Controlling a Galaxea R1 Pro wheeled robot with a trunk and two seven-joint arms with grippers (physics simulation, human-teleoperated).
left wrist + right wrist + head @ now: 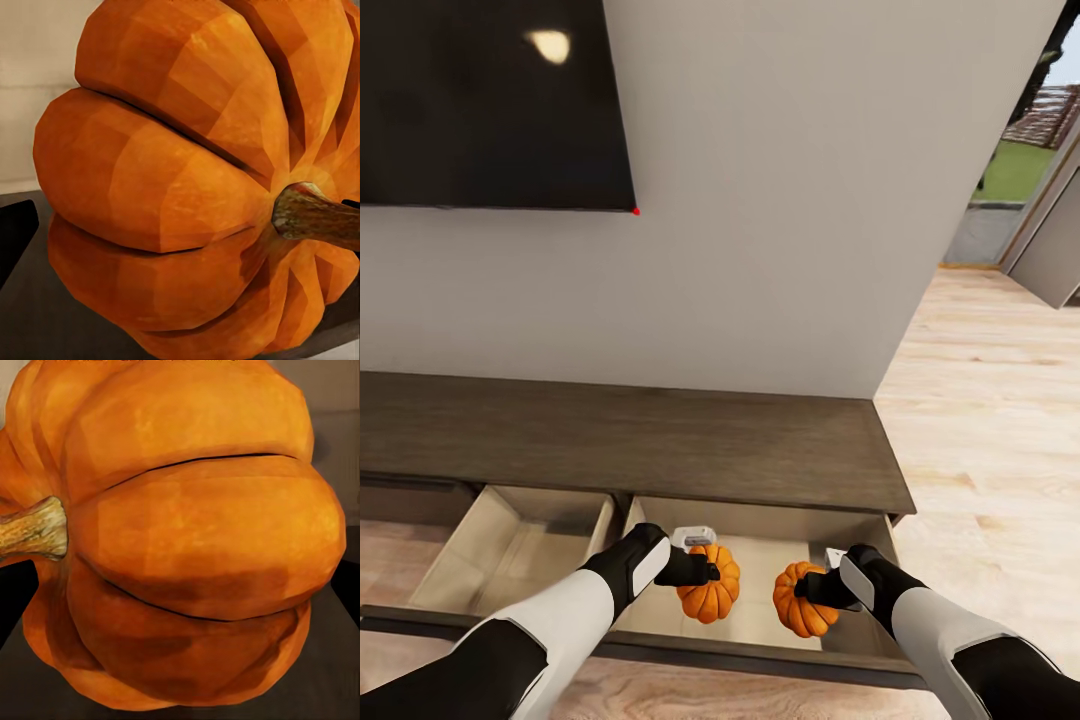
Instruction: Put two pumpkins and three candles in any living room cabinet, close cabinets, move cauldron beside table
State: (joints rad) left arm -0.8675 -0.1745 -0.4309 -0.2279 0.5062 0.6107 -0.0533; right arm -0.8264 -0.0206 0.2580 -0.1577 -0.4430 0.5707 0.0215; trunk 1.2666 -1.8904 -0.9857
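The cabinet (pixel 660 440) is a long, low dark-brown unit against the wall, with two pale-lined drawers pulled out towards me. My left gripper (pixel 705 572) is shut on an orange ribbed pumpkin (pixel 716 602) above the right-hand drawer (pixel 770 545). My right gripper (pixel 817 590) is shut on the second pumpkin (pixel 798 616) over the same drawer, a little to the right. Close up, the left wrist view has its pumpkin (pixel 187 187) with the stem to one side, and the right wrist view has the other pumpkin (pixel 195 555). Candles, cauldron and table are out of view.
The left-hand drawer (pixel 510 550) stands open with nothing visible in it. A black TV screen (pixel 490 100) hangs on the wall above the unit. Light wood floor (pixel 990 420) runs past the cabinet's right end towards a doorway (pixel 1020 170).
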